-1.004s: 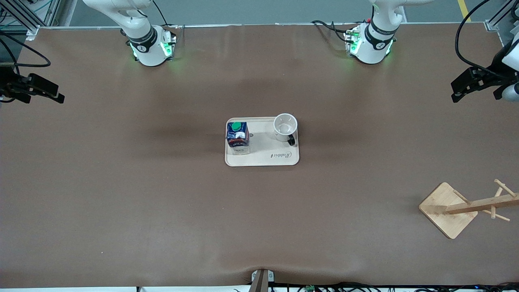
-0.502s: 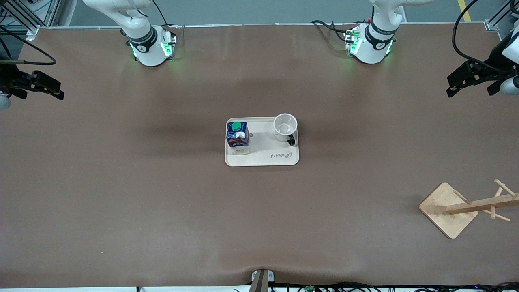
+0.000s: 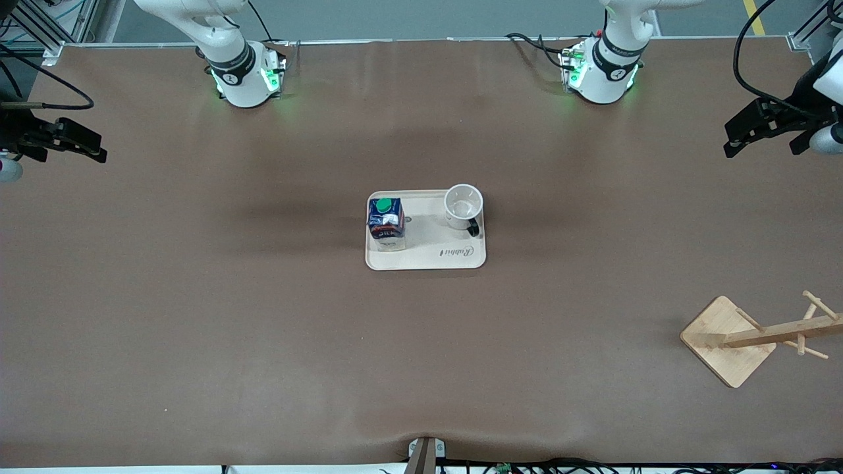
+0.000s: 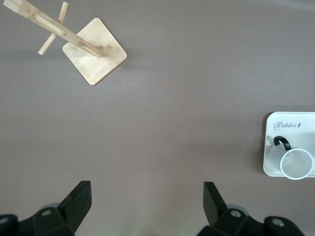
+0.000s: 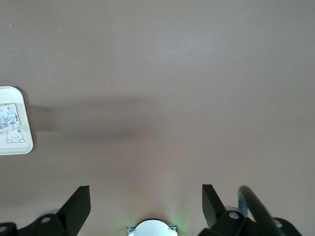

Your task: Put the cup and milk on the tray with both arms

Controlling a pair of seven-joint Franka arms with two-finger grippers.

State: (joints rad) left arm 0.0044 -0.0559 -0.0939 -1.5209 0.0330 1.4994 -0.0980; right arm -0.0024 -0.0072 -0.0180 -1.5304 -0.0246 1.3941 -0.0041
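Both arms wait with nothing held: the left gripper (image 3: 737, 135) hangs over its end of the bench (image 3: 197, 316), jaws apart, and the right gripper (image 3: 92, 146) over the other end, jaws apart too. Well apart from both, the cup (image 3: 463, 206) and the milk (image 3: 385, 220) stand upright on the tray (image 3: 435, 258). The job looks finished. Any sweep back over the middle could topple the carton.
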